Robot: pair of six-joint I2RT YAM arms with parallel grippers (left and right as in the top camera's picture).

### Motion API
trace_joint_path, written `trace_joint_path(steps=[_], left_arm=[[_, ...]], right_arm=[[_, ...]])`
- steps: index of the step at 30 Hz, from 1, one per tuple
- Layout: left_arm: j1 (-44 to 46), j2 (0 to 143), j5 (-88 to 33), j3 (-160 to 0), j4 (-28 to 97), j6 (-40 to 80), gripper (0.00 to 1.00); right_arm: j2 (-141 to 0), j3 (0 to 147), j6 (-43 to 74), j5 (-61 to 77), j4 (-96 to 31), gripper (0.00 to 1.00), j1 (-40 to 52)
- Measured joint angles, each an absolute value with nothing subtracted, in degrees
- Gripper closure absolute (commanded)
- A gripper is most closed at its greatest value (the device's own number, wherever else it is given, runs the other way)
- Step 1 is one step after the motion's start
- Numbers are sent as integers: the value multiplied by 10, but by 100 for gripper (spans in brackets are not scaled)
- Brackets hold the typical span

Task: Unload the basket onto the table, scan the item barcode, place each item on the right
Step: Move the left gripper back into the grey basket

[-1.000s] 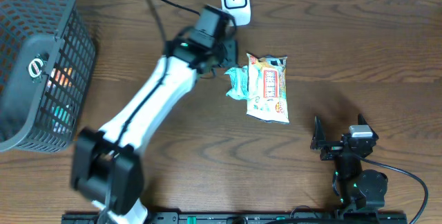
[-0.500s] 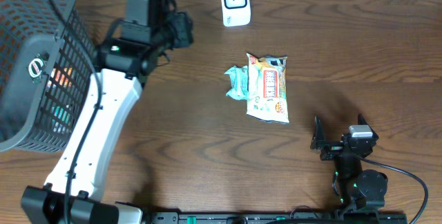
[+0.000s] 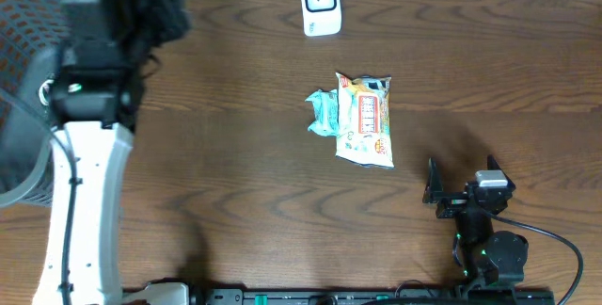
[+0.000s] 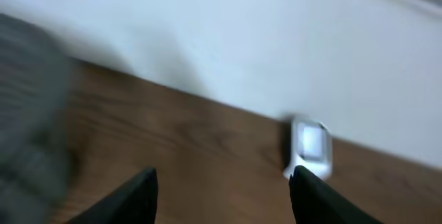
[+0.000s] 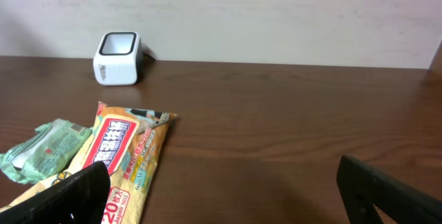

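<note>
We find the left gripper (image 4: 228, 196) up near the far left corner of the table (image 3: 235, 192), beside the basket (image 3: 23, 168). Its wrist view shows two dark fingers standing apart with nothing between them, so it is released and empty. That view is smeared, and we cannot tell from it what the arm is making for. The right gripper (image 5: 228, 196) rests low at the near right, jaws spread wide and empty, and faces the packets across bare wood. We judge it parked there to leave the middle free.

The likely items lie flat at the table's centre, well apart from both grippers. One is a snack packet (image 3: 365, 120) and the other a smaller green packet (image 3: 324, 112) touching its left edge. The scanner (image 3: 320, 4) stands at the far edge against the wall, its window turned upward (a sensible stance for presenting a code from above).

The snack packet is glossy printed film, pillow-shaped with crimped ends. The green one is crinkled and softer. The scanner is a smooth white plastic block with rounded corners and a dark window, the basket is grey mesh, and the table is dark grained wood
</note>
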State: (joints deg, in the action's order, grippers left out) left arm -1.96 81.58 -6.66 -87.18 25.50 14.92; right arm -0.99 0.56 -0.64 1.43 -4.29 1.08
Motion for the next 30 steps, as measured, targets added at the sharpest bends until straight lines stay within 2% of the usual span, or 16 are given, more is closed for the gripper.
trace_joint_path(steps=[4,6,7,18,30], left_arm=[[-81,808,-43,-872,254,147,38],[-117,808,-38,-872,255,147,28],[-135,808,-36,-872,255,145,27],[-315,808,-26,-872,265,182,27],[-431,857,-26,-872,406,167,26]], right_arm=[[-10,6,-6,14,-43,1,11],[-10,6,-6,15,-43,1,11],[-10,6,-6,15,-43,1,11],[-10,6,-6,14,-43,1,11],[-10,6,-6,15,-43,1,11]])
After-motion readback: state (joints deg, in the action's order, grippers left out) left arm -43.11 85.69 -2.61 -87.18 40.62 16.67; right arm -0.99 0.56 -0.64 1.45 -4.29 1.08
